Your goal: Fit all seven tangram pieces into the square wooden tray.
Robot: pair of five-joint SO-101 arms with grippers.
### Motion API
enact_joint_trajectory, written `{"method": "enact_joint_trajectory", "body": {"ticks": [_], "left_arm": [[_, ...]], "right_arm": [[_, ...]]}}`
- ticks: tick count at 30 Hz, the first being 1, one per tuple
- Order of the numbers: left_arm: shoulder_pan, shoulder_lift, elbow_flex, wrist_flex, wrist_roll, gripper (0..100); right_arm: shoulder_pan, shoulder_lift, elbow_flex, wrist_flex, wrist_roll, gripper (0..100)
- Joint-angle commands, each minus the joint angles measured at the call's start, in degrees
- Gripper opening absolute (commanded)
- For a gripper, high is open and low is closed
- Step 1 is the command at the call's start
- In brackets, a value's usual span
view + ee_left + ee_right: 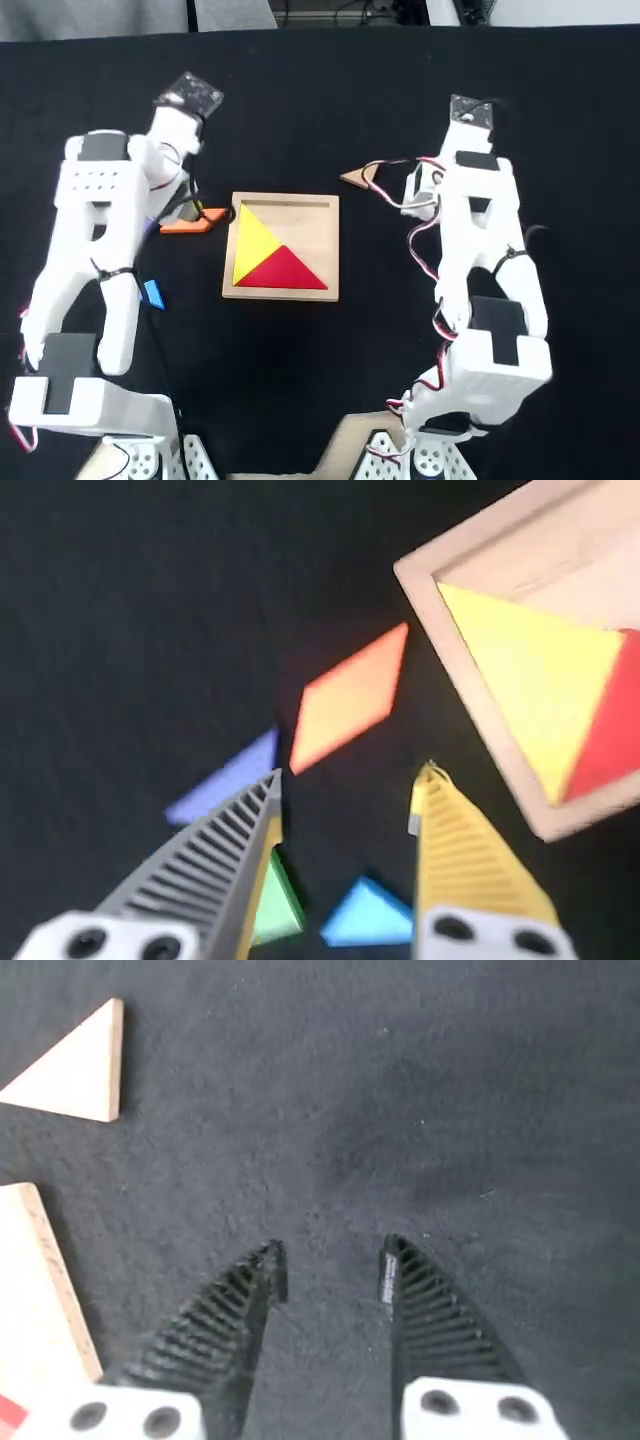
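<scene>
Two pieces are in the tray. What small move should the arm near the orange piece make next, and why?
Probably lower the left tool onto the orange piece and close: the tool is open and empty, and the piece lies just ahead, outside the tray.

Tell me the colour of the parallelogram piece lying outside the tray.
The parallelogram piece is orange; the left wrist view shows it best.

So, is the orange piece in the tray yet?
Out: the orange piece lies flat on the black cloth, just outside the tray rim.
</scene>
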Motion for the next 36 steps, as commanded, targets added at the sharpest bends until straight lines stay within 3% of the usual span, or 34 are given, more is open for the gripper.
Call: {"method": "enact_joint_trajectory", "body": {"ticks": [1, 3, 6, 8, 16, 23, 28, 36], "left_arm": [[-0.6, -2.4, 6.5, -15.7, -5.8, 22], [-0.5, -2.4, 10.7, -20.0, -11.8, 22], [-0.2, -2.4, 12.3, -17.7, -27.7, 22], [-0.2, -2.3, 11.1, -16.1, -31.6, 22], [1.8, 12.4, -1.7, -15.2, -31.0, 22], [0.3, 19.3, -18.6, -10.5, -15.7, 22], [-1.4, 25.9, -19.6, -19.0, -15.6, 21], [-5.8, 31.1, -19.5, -18.7, -16.4, 21]], "right_arm": [[-0.7, -3.6, 0.2, -2.3, 0.4, 16.5], [-0.7, -3.6, 0.7, -3.3, 0.4, 16.5], [-0.8, -3.6, 1.0, -4.1, 0.4, 16.5], [-0.8, -3.5, 1.0, -4.4, 0.4, 16.5], [-1.1, -3.5, 1.1, -4.4, 0.4, 16.5], [-1.1, -3.5, 1.1, -4.4, 0.4, 16.5], [-1.1, -3.5, 1.1, -4.4, 0.4, 16.5], [-1.1, -3.5, 1.1, -4.4, 0.4, 16.5]]}}
